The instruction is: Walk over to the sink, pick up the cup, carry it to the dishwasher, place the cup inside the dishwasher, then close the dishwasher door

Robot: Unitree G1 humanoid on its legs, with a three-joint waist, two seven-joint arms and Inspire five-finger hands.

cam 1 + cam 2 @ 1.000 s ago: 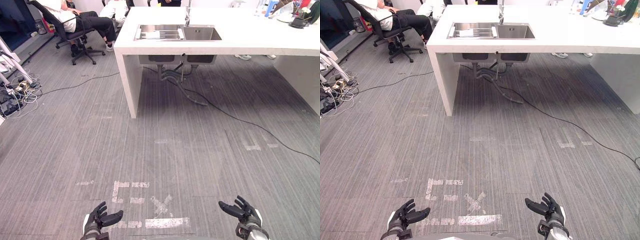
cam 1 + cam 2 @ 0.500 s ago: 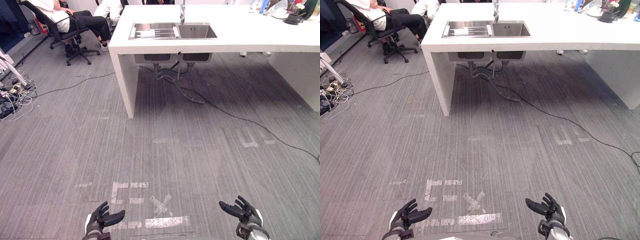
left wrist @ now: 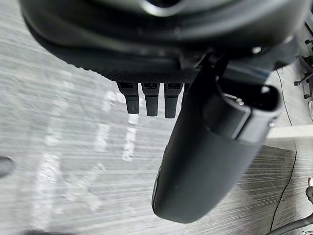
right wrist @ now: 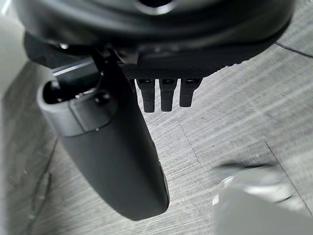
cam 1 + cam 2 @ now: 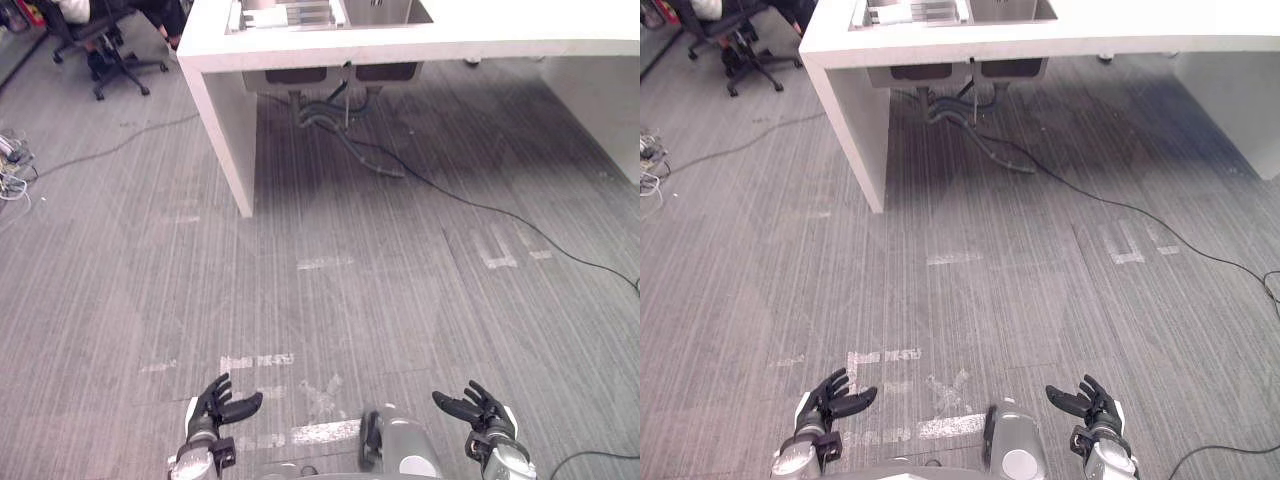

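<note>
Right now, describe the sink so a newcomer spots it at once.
Find the white counter beyond the grey floor. The sink is the steel double basin sunk into its top near the left end, above the grey drain pipes. Unlike the plain white top around it, it is shiny metal.

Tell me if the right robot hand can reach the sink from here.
Probably not. The right robot hand hangs open low over the floor, and the sink sits far off in the white counter. Nothing blocks the way but distance.
</note>
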